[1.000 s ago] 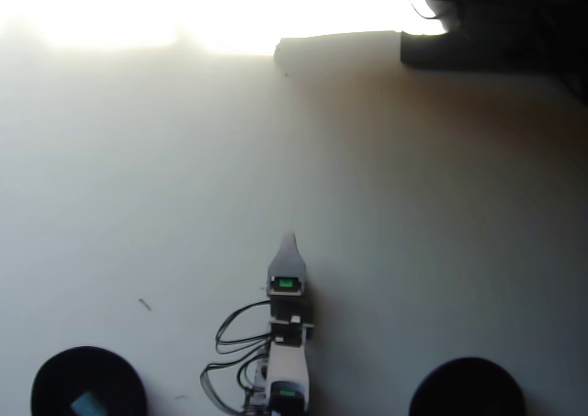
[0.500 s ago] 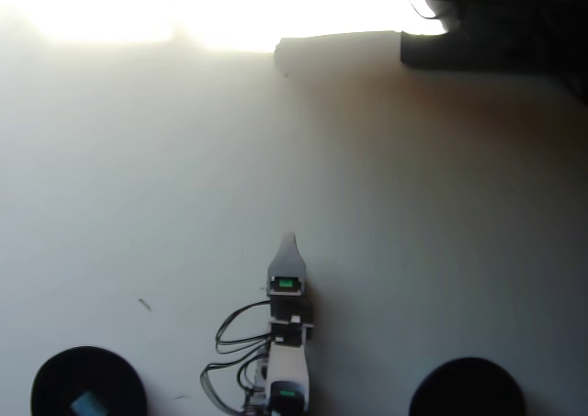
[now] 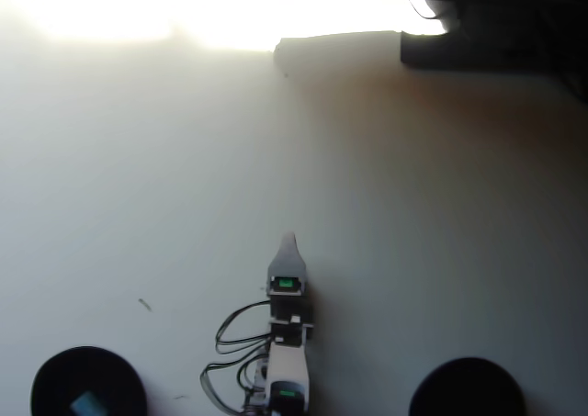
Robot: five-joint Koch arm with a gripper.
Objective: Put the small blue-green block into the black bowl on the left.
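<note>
The small blue-green block (image 3: pixel 87 403) lies inside the black bowl (image 3: pixel 55 379), toward its lower edge — judging by that, the placing is done and nothing is left to carry. The arm sits folded between this bowl and the other bowl (image 3: pixel 469 386), well apart from both. Its gripper (image 3: pixel 291 239) points away from the bowl line, up the table (image 3: pixel 413 205) — only one tapered tip shows, so its opening cannot be judged.

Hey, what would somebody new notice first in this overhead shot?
A glaring white patch washes out the table's far left edge. At the bottom centre stands the white robot arm, its end effector pointing up the bare table. The small blue-green block lies inside the round black bowl, bottom left.
</note>
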